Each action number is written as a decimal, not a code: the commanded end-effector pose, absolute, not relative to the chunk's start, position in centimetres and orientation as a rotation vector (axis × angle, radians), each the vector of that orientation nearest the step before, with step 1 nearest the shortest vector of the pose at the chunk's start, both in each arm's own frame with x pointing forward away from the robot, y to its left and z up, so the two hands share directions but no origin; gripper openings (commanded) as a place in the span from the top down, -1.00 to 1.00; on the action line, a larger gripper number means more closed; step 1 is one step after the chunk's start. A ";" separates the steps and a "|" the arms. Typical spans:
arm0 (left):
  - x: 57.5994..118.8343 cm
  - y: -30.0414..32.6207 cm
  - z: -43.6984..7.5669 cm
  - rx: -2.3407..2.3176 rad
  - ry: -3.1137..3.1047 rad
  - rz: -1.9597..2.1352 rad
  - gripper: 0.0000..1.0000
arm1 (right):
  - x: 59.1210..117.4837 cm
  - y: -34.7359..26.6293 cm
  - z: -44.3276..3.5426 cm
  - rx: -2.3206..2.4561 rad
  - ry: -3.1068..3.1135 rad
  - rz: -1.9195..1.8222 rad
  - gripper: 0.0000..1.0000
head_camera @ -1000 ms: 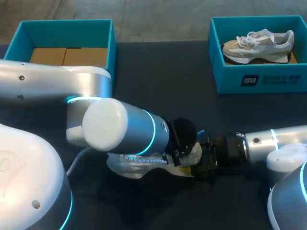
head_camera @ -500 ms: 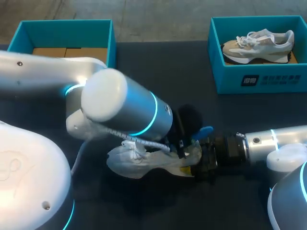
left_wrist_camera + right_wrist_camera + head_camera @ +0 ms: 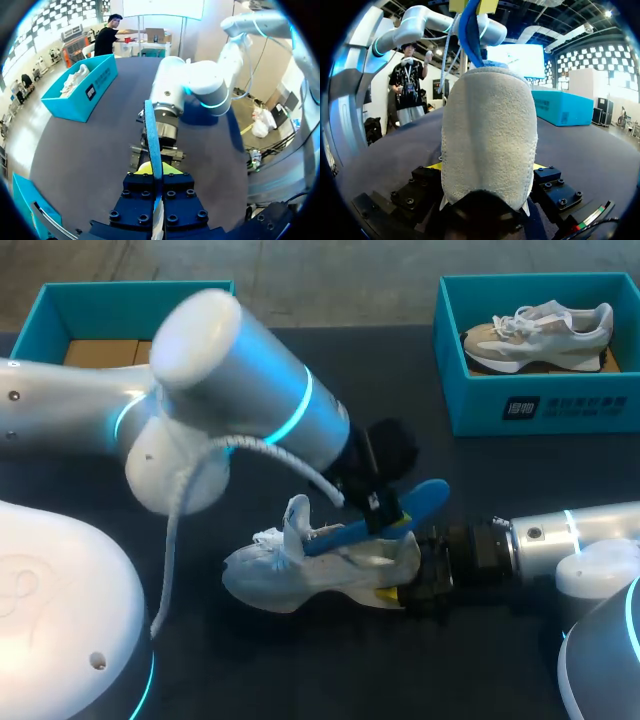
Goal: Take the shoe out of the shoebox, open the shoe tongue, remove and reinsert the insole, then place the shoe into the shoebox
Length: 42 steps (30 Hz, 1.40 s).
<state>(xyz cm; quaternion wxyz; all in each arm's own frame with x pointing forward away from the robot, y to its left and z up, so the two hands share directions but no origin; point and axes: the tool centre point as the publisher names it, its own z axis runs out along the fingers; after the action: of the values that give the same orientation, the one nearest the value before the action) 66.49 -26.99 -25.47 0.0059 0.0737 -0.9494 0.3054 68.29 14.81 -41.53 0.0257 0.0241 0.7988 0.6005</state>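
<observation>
**A:** Which step is this?

**B:** Taking the insole out, I'd say. The pale suede sneaker (image 3: 300, 580) sits on the dark table (image 3: 300, 410), well apart from both boxes. The long blue foam insole (image 3: 380, 520) slants up out of its opening, and its front end seems to be tucked inside.

**A:** And the grippers?

**B:** The left gripper (image 3: 152, 169) pinches the insole's rear part between its yellow tips. The right gripper (image 3: 487, 167) clamps the sneaker's heel from both sides, steadying it.

**A:** What does the next move call for?

**B:** Probably drawing the insole up and back along its length until the toe end slips free, with the heel kept pinned. Then it goes back in, and the sneaker goes into the empty teal cardboard shoebox (image 3: 228, 330) at the far left. The other teal box (image 3: 520, 405) already holds a second beige sneaker (image 3: 540, 335).
</observation>
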 end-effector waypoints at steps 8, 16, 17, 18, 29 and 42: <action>65.9 -25.1 -20.3 -0.022 -2.645 1.131 1.00 | 68.2 15.0 -41.7 0.077 2.472 1.852 1.00; 64.5 -25.2 -17.1 -0.077 -2.529 1.281 1.00 | 68.2 15.0 -41.7 0.077 2.472 1.852 1.00; 64.2 -25.1 -16.7 -0.073 -2.531 1.295 1.00 | 68.2 15.0 -41.7 0.077 2.472 1.852 1.00; 63.9 -24.9 -16.3 -0.071 -2.535 1.314 1.00 | 68.2 15.0 -41.7 0.077 2.472 1.852 1.00; 63.0 -23.5 -12.5 -0.090 -2.437 1.363 1.00 | 68.2 15.0 -41.7 0.077 2.472 1.852 1.00; 63.0 -23.5 -12.5 -0.090 -2.437 1.363 1.00 | 68.2 15.0 -41.7 0.077 2.472 1.852 1.00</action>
<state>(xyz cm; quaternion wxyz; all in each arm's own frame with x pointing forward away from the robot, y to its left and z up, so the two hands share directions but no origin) 63.09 -23.56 -12.48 0.1736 -0.0320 -0.8592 0.4801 68.29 14.81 -41.53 0.0257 0.0241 0.7989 0.6005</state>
